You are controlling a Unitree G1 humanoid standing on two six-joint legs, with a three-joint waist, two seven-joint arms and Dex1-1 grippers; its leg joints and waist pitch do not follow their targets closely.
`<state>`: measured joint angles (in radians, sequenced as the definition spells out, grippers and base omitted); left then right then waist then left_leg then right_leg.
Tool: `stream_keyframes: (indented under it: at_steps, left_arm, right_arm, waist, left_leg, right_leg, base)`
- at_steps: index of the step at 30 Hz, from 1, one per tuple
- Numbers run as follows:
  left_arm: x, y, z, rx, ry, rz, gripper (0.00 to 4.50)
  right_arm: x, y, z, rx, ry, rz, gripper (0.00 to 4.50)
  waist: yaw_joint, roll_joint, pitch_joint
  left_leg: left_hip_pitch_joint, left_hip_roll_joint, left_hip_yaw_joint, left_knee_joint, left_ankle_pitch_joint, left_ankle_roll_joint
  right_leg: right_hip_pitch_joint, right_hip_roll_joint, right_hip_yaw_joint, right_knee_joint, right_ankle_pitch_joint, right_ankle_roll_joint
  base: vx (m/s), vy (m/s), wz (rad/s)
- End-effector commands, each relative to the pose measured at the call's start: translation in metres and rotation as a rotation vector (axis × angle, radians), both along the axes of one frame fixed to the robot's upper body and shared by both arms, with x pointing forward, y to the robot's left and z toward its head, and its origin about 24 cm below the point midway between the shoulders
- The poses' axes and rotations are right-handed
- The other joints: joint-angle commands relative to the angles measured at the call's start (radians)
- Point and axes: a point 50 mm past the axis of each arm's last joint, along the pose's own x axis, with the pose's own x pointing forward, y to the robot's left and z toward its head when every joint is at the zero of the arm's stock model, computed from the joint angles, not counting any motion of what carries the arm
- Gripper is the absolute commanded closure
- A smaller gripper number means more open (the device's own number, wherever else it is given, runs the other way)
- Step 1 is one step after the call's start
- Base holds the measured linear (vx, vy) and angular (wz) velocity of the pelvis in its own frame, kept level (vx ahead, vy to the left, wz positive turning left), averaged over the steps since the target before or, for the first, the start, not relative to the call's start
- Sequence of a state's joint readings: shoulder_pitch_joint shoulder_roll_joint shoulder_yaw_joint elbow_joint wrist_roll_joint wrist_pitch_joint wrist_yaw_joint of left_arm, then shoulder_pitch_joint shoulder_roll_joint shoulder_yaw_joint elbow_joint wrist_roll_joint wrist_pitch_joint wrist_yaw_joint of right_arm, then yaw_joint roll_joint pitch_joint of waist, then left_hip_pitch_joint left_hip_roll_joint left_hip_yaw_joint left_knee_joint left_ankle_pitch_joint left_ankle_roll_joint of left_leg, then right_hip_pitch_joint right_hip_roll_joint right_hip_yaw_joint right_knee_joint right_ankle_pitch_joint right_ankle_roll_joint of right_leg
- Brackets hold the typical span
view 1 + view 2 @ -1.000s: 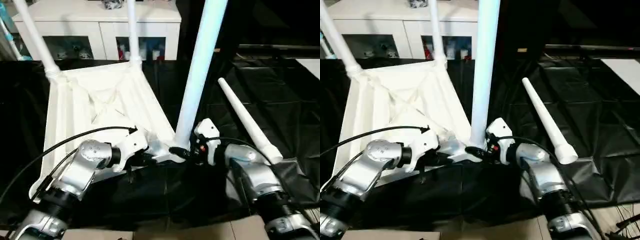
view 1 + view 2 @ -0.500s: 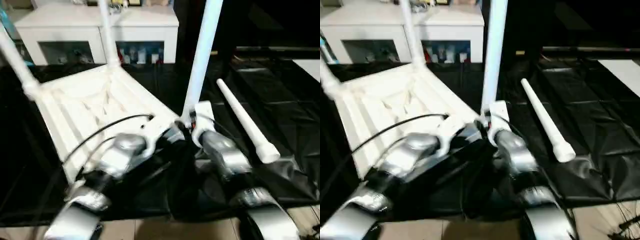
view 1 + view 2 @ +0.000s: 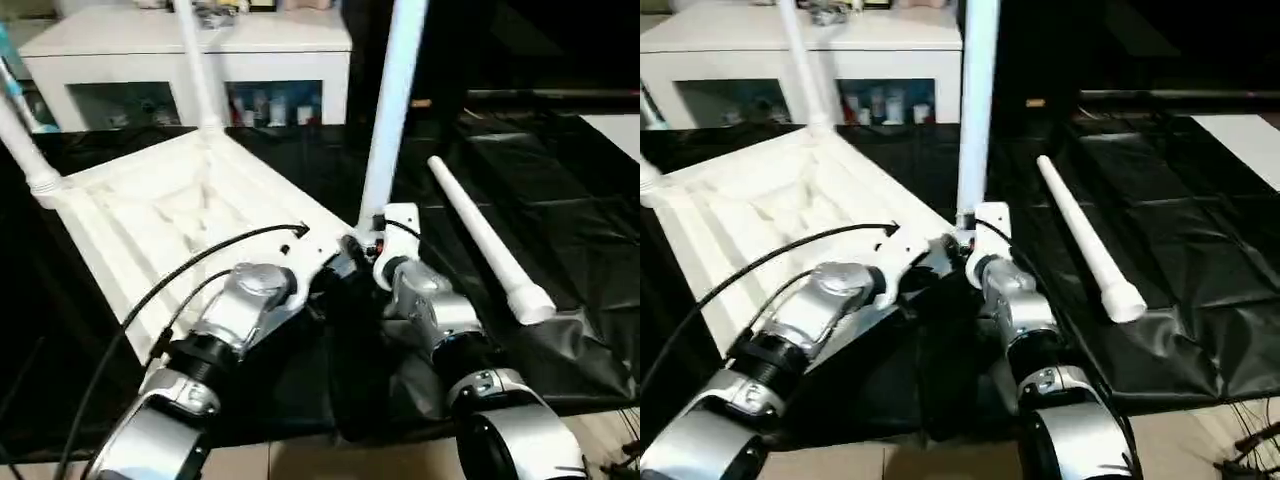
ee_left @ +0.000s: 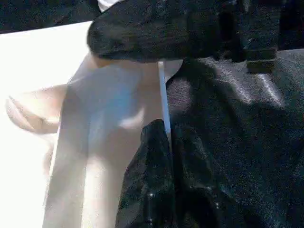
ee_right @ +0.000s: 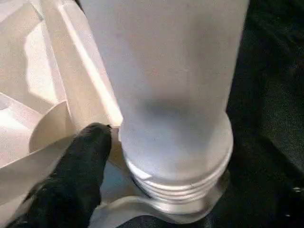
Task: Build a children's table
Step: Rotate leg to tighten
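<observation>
The children's table lies upside down on black cloth, ribbed underside up. Two white legs stand in its far sockets. A third leg stands upright in the near corner socket, its ringed base seated there. A loose tapered leg lies on the cloth to the right. My left gripper is shut on the table's thin rim beside that socket. My right gripper is open around the third leg's base, with one black finger a sliver away from it.
A white cabinet with glass doors stands behind the table. Wrinkled black cloth covers the surface to the right. A strip of wooden floor shows at the near edge. My silver forearms cross the foreground.
The table has turned, and its near corner sits farther from me. Both grippers stay at the near corner socket. The right gripper has widened around the leg's base.
</observation>
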<state>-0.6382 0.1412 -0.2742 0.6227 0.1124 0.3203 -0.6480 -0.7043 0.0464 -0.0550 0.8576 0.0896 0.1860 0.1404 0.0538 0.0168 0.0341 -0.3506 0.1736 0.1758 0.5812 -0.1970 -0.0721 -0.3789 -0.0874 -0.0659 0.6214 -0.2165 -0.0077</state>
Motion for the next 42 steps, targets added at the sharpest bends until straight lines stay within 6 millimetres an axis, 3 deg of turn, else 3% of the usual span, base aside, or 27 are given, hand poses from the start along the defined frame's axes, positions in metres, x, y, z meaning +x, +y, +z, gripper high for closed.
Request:
stream_keyframes:
  at_steps: [1, 8, 11, 16, 19, 25, 30, 42]
  left_arm:
    - [-0.01, 0.001, -0.012, -0.013, 0.021, -0.053, 4.5]
    - [-0.02, 0.017, -0.013, -0.038, 0.019, -0.159, 4.5]
    - [-0.031, 0.022, -0.01, -0.1, 0.027, -0.272, 4.5]
    - [-0.037, 0.031, -0.01, -0.119, 0.04, -0.318, 4.5]
    - [-0.042, 0.034, -0.008, -0.14, 0.054, -0.35, 4.5]
    - [-0.046, 0.034, -0.006, -0.197, 0.039, -0.376, 4.5]
    - [-0.048, 0.033, -0.008, -0.202, 0.057, -0.391, 4.5]
    - [-0.048, 0.043, -0.013, -0.113, 0.071, -0.384, 4.5]
  right_arm:
    - [-0.003, -0.002, -0.006, 0.015, 0.03, 0.005, 0.41]
    - [-0.011, -0.008, 0.009, 0.034, -0.082, 0.265, 0.41]
    - [-0.029, -0.017, 0.01, 0.021, -0.103, 0.507, 0.41]
    - [-0.038, -0.035, 0.012, -0.038, -0.137, 0.63, 0.41]
    - [-0.041, -0.043, 0.015, -0.074, -0.151, 0.677, 0.41]
    - [-0.045, -0.049, 0.018, -0.119, -0.164, 0.745, 0.41]
    - [-0.047, -0.051, 0.017, -0.128, -0.166, 0.752, 0.41]
    - [-0.046, -0.051, 0.013, -0.191, -0.168, 0.79, 0.41]
  waist:
    - [0.005, -0.012, -0.044]
    - [0.013, -0.013, -0.046]
    - [0.014, -0.013, -0.045]
    - [0.014, -0.016, -0.043]
    - [0.015, -0.015, -0.043]
    - [0.017, -0.016, -0.047]
    - [0.019, -0.016, -0.046]
    - [0.023, -0.017, -0.048]
  left_leg:
    - [-0.005, 0.05, -0.018, -0.074, -0.183, 0.047]
    - [-0.008, 0.055, -0.016, -0.071, -0.121, 0.092]
    - [-0.01, 0.056, -0.016, -0.071, -0.123, 0.104]
    - [-0.007, 0.057, -0.012, -0.071, -0.134, 0.105]
    - [-0.009, 0.059, -0.013, -0.072, -0.133, 0.105]
    - [-0.009, 0.056, -0.009, -0.065, -0.093, 0.13]
    - [-0.008, 0.057, -0.01, -0.066, -0.103, 0.127]
    - [-0.008, 0.056, -0.009, -0.063, -0.09, 0.131]
  right_leg:
    - [0.035, -0.069, 0.051, -0.089, -0.202, -0.194]
    - [0.039, -0.069, 0.051, -0.082, -0.116, -0.202]
    - [0.04, -0.068, 0.049, -0.083, -0.116, -0.206]
    - [0.037, -0.068, 0.05, -0.085, -0.147, -0.217]
    - [0.037, -0.069, 0.05, -0.084, -0.155, -0.213]
    - [0.038, -0.065, 0.05, -0.076, -0.067, -0.237]
    - [0.038, -0.066, 0.049, -0.078, -0.1, -0.234]
    - [0.039, -0.066, 0.048, -0.074, -0.078, -0.235]
  base:
    - [0.0, 0.0, 0.0]
    - [0.0, 0.0, 0.0]
    - [0.0, 0.0, 0.0]
    - [0.0, 0.0, 0.0]
    - [0.0, 0.0, 0.0]
    - [0.0, 0.0, 0.0]
    - [0.0, 0.0, 0.0]
    - [0.0, 0.0, 0.0]
